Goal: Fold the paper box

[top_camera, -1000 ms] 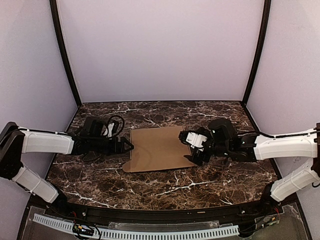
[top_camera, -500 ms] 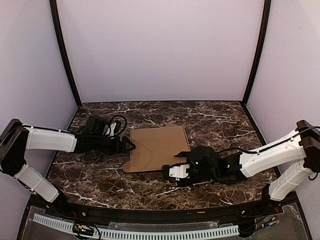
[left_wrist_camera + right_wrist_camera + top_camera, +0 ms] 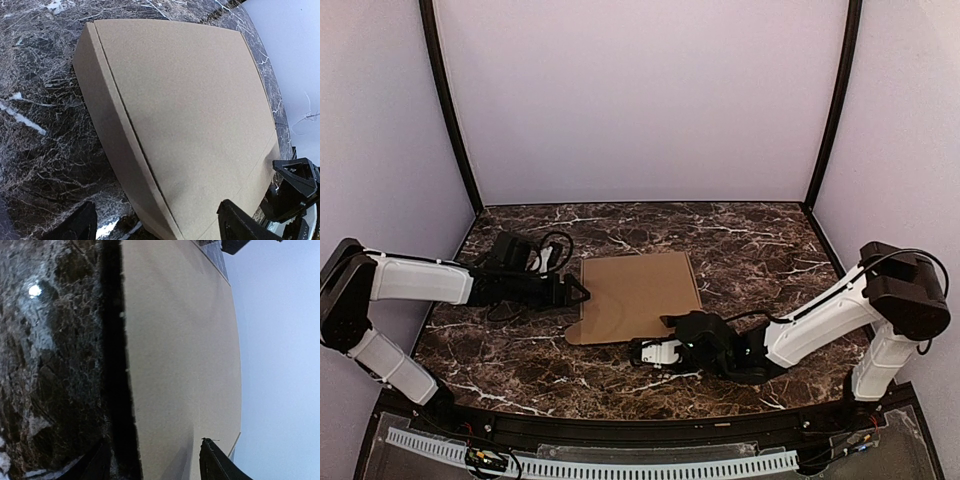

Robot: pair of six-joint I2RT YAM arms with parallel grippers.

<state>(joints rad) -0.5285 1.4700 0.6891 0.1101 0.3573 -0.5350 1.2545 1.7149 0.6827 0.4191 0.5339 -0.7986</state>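
So, paper box: plain brown cardboard lying flat on the table, about midway between the two arms, with its far edge square and a small rounded flap sticking out at its near-left corner.
Box detail: the left wrist view shows a narrow strip running along its left side, set off from the broad panel by a straight crease.
Left gripper: low at the box's left edge, pointing right; the fingers stand wide apart with the edge strip between them. Whether they touch the cardboard, I cannot tell.
Right gripper: low over the table just near of the box's near edge, pointing left, the arm stretched across from the right.
Right gripper, own view: fingers spread wide, with the box's near edge running between them and nothing held.
Table: dark marble with white veins.
Backdrop: pale lilac walls on three sides.
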